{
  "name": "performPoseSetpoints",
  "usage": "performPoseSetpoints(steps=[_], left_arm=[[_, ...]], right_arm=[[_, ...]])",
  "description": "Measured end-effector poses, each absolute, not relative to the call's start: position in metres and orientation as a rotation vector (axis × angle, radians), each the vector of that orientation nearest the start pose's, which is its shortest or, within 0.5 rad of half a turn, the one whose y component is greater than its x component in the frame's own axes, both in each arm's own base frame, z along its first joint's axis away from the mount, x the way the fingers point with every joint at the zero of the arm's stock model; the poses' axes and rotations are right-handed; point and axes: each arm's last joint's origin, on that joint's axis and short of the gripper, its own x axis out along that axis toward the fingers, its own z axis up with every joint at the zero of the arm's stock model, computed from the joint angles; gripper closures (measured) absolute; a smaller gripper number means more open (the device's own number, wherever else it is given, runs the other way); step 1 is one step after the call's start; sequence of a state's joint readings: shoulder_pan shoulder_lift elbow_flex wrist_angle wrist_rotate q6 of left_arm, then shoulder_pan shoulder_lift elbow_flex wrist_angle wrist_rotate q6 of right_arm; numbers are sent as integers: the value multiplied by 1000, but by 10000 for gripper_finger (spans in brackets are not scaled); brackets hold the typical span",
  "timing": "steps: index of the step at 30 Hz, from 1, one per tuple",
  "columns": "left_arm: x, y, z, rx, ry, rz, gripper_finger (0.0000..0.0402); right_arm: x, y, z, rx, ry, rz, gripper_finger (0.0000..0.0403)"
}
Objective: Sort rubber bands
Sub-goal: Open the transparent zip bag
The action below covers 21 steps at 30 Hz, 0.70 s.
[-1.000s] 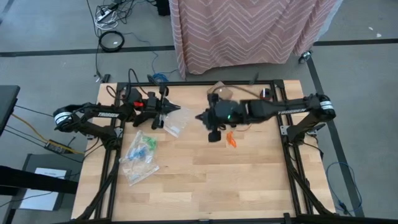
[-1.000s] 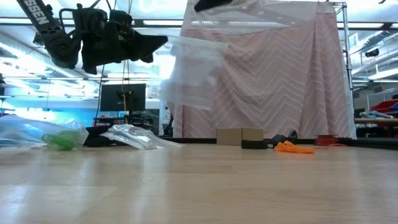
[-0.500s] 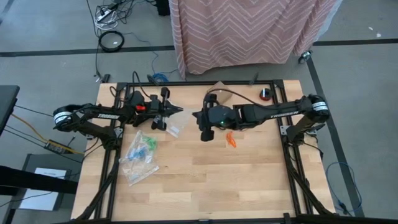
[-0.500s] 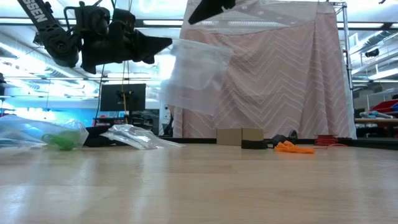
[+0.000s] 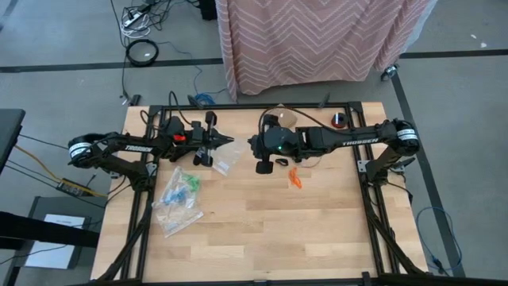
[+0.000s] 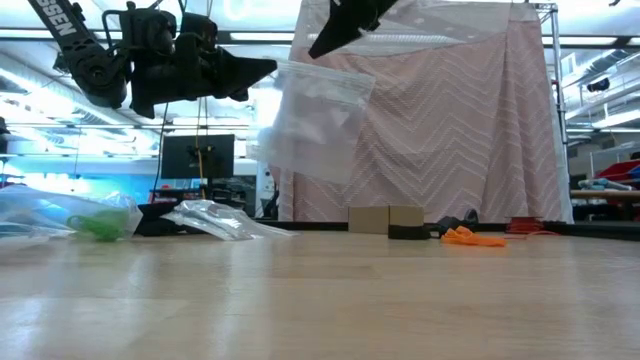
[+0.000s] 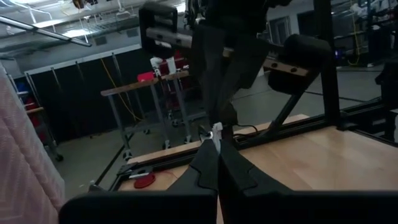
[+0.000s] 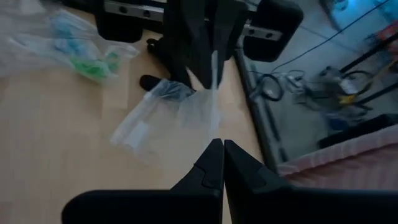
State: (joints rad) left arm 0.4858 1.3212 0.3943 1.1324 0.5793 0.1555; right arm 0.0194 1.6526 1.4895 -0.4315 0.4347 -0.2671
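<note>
I see both arms up in the air with a clear bag between them.

On the near left of the table (image 5: pixel 262 230) lie clear bags (image 5: pixel 176 202) with green and blue rubber bands (image 5: pixel 184 187) inside. The orange rubber bands (image 5: pixel 294 179) lie loose further right. Above, my left gripper (image 5: pixel 228 141) is closed tight on one edge of the clear zip bag (image 6: pixel 315 125). My right gripper (image 5: pixel 251 146) is closed too, its tips empty just above the bag's top edge.

two dark arms with white lettering, black cables, and tapered black fingers (image 7: pixel 233 171).
</note>
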Motion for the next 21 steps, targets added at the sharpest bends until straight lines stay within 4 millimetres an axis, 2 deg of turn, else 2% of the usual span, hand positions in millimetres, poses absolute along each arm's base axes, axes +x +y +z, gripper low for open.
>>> performPoseSetpoints(steps=[16,21], left_arm=[[220,98,219,259,-190,-72,401],[220,98,217,250,-174,-66,401]], right_arm=[[385,-11,307,-361,722,-300,403],[381,-10,314,-383,707,-341,403]])
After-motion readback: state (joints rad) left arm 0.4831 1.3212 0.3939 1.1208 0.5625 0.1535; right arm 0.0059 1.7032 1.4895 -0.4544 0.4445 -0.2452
